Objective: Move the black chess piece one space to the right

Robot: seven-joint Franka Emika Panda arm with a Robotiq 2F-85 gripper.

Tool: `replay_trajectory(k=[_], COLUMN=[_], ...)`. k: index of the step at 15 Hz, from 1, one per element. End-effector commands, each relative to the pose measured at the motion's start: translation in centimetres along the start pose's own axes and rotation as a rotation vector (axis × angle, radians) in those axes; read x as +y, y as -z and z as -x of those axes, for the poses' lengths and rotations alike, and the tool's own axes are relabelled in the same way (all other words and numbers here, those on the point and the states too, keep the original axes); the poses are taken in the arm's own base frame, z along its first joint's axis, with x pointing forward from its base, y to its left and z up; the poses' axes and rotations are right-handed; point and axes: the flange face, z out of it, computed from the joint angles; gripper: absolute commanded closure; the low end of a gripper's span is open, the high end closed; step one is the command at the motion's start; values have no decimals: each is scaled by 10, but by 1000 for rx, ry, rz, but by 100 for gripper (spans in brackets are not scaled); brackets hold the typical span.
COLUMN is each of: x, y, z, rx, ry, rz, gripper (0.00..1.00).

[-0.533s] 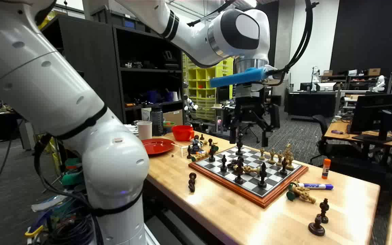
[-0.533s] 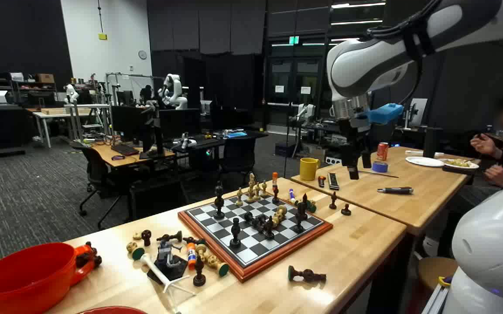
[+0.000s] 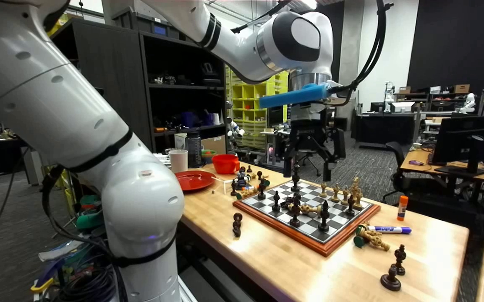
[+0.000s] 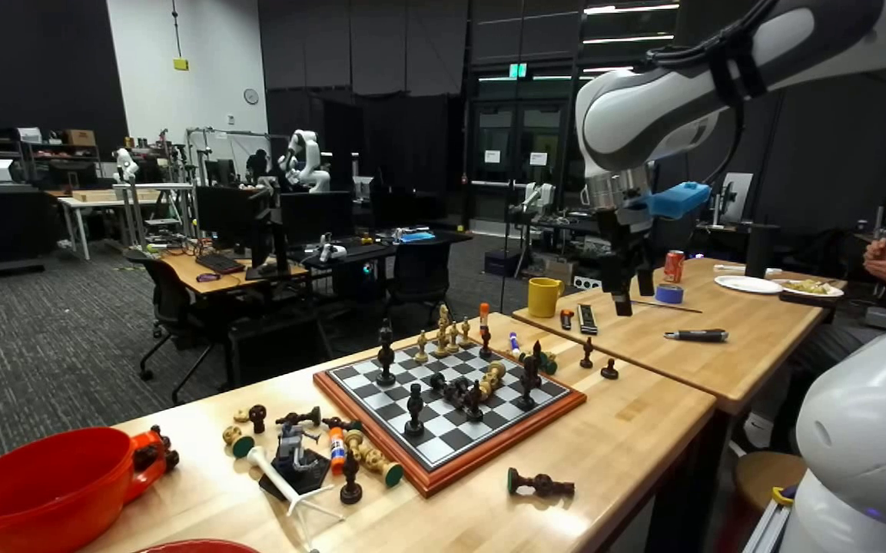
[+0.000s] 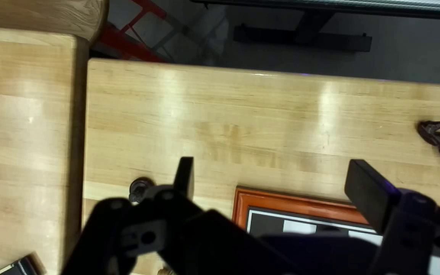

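The chess board [image 3: 281,227] lies on the wooden table, its red-brown rim also in an exterior view [image 4: 504,439] and the wrist view [image 5: 296,204]. Several black chess pieces stand on it: a tall one [image 3: 295,179] at the far side, also seen at the far left [image 4: 386,355], a shorter one [image 3: 276,202], and others nearer the front edge such as one black piece [image 3: 324,217]. Which one is meant cannot be told. My gripper [image 3: 307,171] is open and empty, high above the table. In the wrist view its spread fingers [image 5: 271,177] hang over the board's edge; most of the board is hidden.
A cream piece [image 3: 310,209] lies toppled on the board; cream pieces [image 3: 345,194] stand behind. Off the board are a fallen black piece [image 3: 236,224], a marker [image 3: 388,230], a glue stick [image 3: 402,208], a red cup [image 3: 225,164] and a red plate [image 3: 193,181].
The arm, gripper and chess pieces show no visible movement. The person at the right edge has shifted rightward, mostly out of view.
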Motion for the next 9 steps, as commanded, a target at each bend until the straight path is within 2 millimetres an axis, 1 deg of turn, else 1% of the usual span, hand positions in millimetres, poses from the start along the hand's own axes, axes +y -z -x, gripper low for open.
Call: replay_trajectory(k=[1,6,7,9], x=[0,0,-6,-31], y=[0,0,2,11], z=[0,0,-2,-9], rx=[-1,-1,-2,16], ry=[0,0,13,76], rz=[0,0,7,29], gripper=[0,0,0,0])
